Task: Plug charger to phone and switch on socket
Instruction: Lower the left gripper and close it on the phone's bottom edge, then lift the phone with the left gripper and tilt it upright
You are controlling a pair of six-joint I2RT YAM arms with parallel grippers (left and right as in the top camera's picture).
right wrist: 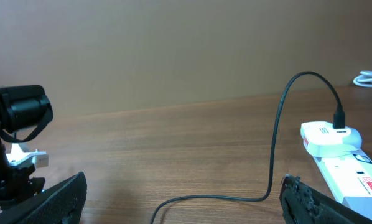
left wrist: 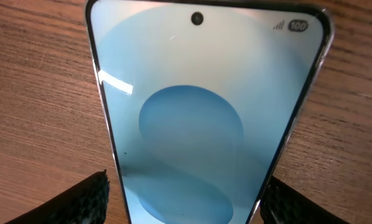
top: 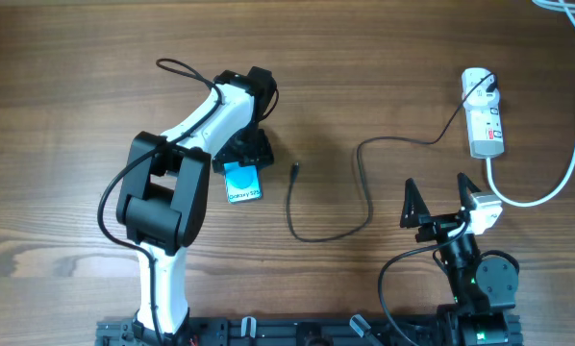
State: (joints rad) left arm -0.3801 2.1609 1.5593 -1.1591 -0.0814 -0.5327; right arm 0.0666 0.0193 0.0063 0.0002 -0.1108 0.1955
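Left gripper (top: pixel 241 156), seen from overhead, hangs over the far end of the phone (top: pixel 243 185). The phone lies flat, left of the table's middle, with its white text end toward the robot. The white left arm (top: pixel 177 183) rises from the near edge and bends right. The charger (top: pixel 318 234) lies apart from the phone, its small tip (top: pixel 295 171) resting on bare wood just to the phone's right. Its cable loops across to the socket (top: pixel 484 127) at the far right. The right gripper (top: pixel 439 200) sits near its base, jaws spread wide and holding nothing. A thick white cord (top: pixel 557 187) curves beside it.

Left wrist view: the screen fills the middle of the frame. The two fingers (left wrist: pixel 80 202) stand one on each side of the phone's long edges, parted. A strip of wood shows at the left finger; contact at the right finger cannot be judged.

Right wrist view: both fingers (right wrist: pixel 55 202) are set wide apart, with open table between them. The charger's dark plug (right wrist: pixel 339 118) sits in the socket (right wrist: pixel 351 171) at the right.
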